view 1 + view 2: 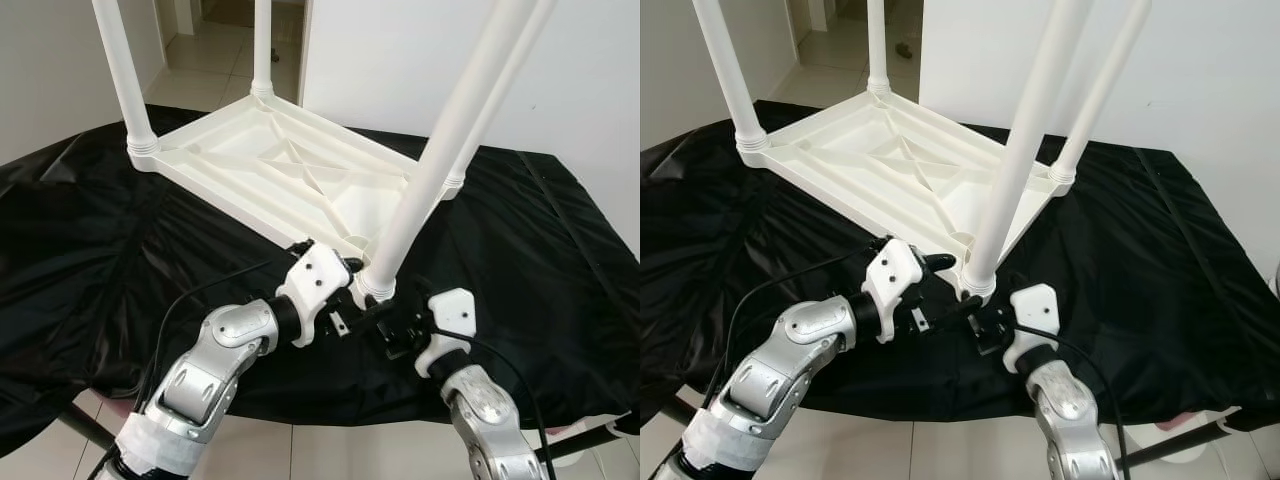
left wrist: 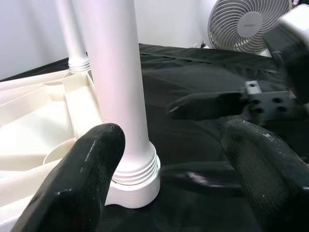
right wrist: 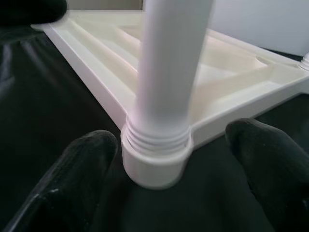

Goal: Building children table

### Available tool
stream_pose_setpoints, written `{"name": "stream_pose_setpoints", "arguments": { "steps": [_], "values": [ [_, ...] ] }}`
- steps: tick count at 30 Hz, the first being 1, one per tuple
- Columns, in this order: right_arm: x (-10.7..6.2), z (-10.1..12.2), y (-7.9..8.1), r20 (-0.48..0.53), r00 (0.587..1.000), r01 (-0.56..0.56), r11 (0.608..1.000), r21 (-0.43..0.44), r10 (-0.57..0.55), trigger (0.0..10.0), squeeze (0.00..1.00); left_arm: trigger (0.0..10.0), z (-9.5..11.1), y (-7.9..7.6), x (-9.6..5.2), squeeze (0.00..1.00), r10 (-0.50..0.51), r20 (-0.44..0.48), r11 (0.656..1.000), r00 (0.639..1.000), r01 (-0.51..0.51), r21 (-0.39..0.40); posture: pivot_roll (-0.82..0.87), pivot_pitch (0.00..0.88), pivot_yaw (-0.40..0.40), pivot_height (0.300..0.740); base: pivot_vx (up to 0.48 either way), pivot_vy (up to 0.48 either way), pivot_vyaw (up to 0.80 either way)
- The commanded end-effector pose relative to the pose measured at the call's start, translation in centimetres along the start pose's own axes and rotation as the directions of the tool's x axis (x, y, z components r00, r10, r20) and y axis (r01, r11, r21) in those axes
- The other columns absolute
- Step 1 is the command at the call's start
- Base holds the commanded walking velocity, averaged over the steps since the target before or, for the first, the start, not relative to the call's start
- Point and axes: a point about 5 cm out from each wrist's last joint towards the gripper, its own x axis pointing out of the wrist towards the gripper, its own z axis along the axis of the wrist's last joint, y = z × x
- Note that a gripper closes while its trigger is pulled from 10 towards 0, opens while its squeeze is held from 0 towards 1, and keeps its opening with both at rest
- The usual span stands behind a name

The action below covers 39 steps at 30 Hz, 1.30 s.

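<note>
Left eye view shows the children's table [image 1: 290, 175] lying upside down on the worktop [image 1: 90, 240], its ribbed white underside facing up and four white legs standing in its corner sockets. The near leg [image 1: 440, 150] rises just ahead of both pincers, between them, and its threaded base [image 3: 157, 140] sits in the near corner socket [image 3: 153, 166]; several thread rings stay exposed above the socket rim, so I judge this leg is seated but may not be screwed fully home. The left pincer [image 2: 169, 169] stands wide open, one finger [image 2: 82, 179] beside the leg's base on the tabletop side and the other out over the cloth, neither touching the leg. The right pincer [image 3: 171, 169] is likewise spread wide, its fingers [image 3: 82, 164] flanking the socket without contact. The three other legs, beyond the pincers at the far corners, look upright and seated. By my reading the build is nearly finished: what remains is tightening this last leg, if it needs it, and turning the table onto its feet. A crumpled black cloth [image 1: 560, 260] covers the worktop and drapes over its edges. Past the far edge is a plain white wall [image 1: 400, 60], a doorway with pale floor tiles [image 1: 205, 55], and a white fan [image 2: 248, 24] beyond the cloth in the left wrist view.
</note>
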Motion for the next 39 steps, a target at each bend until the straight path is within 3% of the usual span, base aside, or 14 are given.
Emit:
{"name": "stream_pose_setpoints", "arguments": {
  "steps": [1, 6, 10, 18, 27, 30, 33, 39],
  "values": [
    [-0.9, -0.5, -0.9, -0.029, 0.999, 0.023, 1.000, -0.012, -0.023, 10.0, 0.00, 10.0, 0.2, 0.2, 0.1, 0.00, -0.004, 0.010, 1.000, 1.000, 0.004, 0.016, -0.02, 0.077, -0.076, 0.740, 0.000, 0.000, 0.00],
    [-1.1, -0.5, -1.0, -0.038, 0.999, 0.028, 0.999, -0.015, -0.028, 10.0, 0.00, 10.0, 0.2, 0.4, 0.1, 0.00, -0.001, 0.011, 1.000, 1.000, 0.001, 0.019, -0.02, 0.079, -0.074, 0.740, 0.000, 0.000, 0.00],
    [-2.2, -1.3, -1.4, -0.074, 0.996, 0.054, 0.998, -0.019, -0.055, 10.0, 0.00, 10.0, 0.5, 1.5, -0.5, 0.00, 0.020, 0.007, 0.999, 1.000, -0.021, 0.043, -0.02, 0.088, -0.074, 0.740, 0.000, 0.000, 0.00],
    [-2.4, -1.6, -2.1, -0.090, 0.994, 0.058, 0.998, -0.025, -0.060, 10.0, 0.00, 10.0, 0.6, 1.5, -0.3, 0.00, 0.021, 0.013, 0.999, 1.000, -0.022, 0.040, -0.02, 0.087, -0.076, 0.740, 0.000, 0.000, 0.00],
    [-1.5, -1.2, -2.4, -0.071, 0.996, 0.061, 0.998, -0.030, -0.063, 10.0, 0.00, 10.0, -0.5, 1.3, 1.5, 0.00, 0.042, -0.008, 0.999, 0.999, -0.042, -0.025, -0.02, 0.088, -0.069, 0.740, 0.000, 0.000, 0.00],
    [-1.5, -1.2, -2.4, -0.071, 0.996, 0.061, 0.998, -0.030, -0.063, 10.0, 0.00, 10.0, -0.5, 1.3, 1.5, 0.00, 0.042, -0.008, 0.999, 0.999, -0.042, -0.025, -0.02, 0.088, -0.069, 0.740, 0.000, 0.000, 0.00],
    [-0.9, -0.6, -2.6, -0.045, 0.995, 0.090, 0.996, -0.017, -0.091, 10.0, 0.00, 10.0, -2.1, 1.3, 3.0, 0.00, 0.122, -0.098, 0.992, 0.988, -0.125, -0.024, -0.03, 0.090, -0.063, 0.740, 0.000, 0.000, 0.00],
    [-0.8, -0.4, -2.5, -0.037, 0.991, 0.128, 0.992, 0.008, -0.128, 10.0, 0.00, 10.0, -2.6, 2.1, 3.8, 0.00, 0.211, -0.148, 0.977, 0.966, -0.213, 0.004, -0.03, 0.090, -0.057, 0.740, 0.000, 0.000, 0.00]
  ]
}}
